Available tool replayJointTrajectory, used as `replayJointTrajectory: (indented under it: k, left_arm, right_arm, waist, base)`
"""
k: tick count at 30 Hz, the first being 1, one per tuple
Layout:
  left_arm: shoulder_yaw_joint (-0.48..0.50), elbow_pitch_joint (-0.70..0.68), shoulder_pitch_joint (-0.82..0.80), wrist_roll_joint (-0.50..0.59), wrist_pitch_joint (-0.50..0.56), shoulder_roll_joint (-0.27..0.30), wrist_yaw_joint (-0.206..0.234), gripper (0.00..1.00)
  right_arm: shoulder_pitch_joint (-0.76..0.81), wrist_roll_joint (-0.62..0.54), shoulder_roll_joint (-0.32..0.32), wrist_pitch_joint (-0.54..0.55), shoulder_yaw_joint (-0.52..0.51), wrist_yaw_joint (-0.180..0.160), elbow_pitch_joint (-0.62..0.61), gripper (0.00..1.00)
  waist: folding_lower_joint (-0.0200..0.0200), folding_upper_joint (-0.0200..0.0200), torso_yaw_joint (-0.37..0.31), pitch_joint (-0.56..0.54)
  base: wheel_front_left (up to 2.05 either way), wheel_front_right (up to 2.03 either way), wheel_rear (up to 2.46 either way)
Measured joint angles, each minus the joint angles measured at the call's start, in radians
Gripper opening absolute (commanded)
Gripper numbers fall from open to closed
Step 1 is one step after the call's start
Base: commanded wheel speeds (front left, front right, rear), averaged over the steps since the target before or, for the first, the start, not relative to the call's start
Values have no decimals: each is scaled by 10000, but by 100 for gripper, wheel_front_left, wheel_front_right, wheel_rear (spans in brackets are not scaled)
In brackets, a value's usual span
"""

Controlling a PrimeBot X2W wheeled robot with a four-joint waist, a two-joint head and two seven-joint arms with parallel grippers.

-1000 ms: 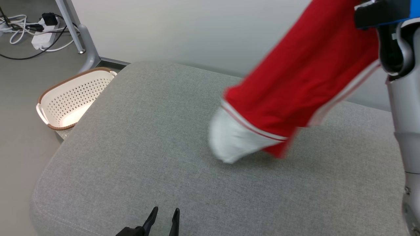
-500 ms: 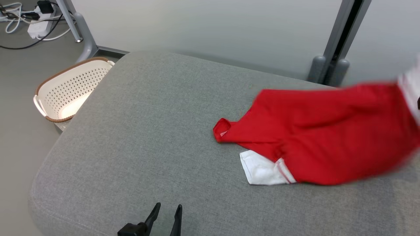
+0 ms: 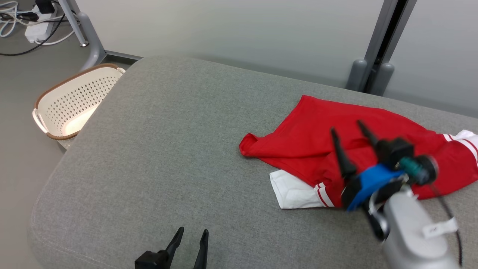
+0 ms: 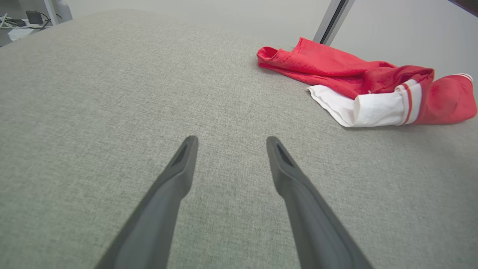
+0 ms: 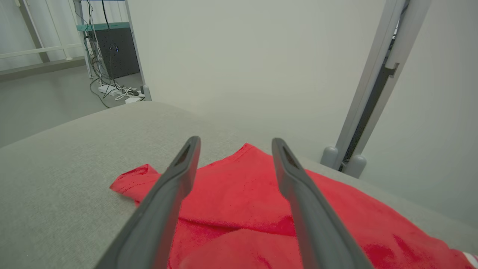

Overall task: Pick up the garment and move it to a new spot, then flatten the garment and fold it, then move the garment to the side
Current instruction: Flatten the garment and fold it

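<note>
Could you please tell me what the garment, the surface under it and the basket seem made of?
The garment looks like soft knit cloth, red with white striped trim: it drapes and creases. The surface seems matte grey upholstery fabric, its weave visible. The basket appears to be cream moulded plastic, perforated, with a brown rim.
</note>
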Motion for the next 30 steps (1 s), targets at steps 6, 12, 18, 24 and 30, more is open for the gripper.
replayJointTrajectory:
  k: [6, 12, 18, 24, 30]
  left_arm:
    - [-12, -67, -3, -86, 0, 0, 0, 100]
    - [67, -67, 40, -84, 2, 2, 0, 100]
    - [50, -67, 41, -82, 0, 2, 0, 100]
    - [-125, -73, -14, -115, 2, 2, 0, 100]
    - [-107, -63, -55, -173, 2, 0, 0, 100]
  right_arm:
    - [1981, 650, 130, 0, 1183, 0, -1434, 100]
    - [3200, 485, 105, 0, 1028, 0, -2357, 100]
    - [3906, -12, 121, 0, 788, 0, -2443, 100]
    - [3637, -577, 387, -2, 466, 0, -2023, 100]
    - [3221, -1149, 616, -2, -40, 0, -1336, 100]
  waist:
    - [0, 0, -86, -9]
    - [-1, 0, -233, -25]
    - [-2, 0, -284, -28]
    - [-1, 0, -118, 80]
    - [-1, 0, 188, 204]
  base:
    - [0, 0, 0]
    - [0, 0, 0]
    - [0, 0, 0]
    - [0, 0, 0]
    - [0, 0, 0]
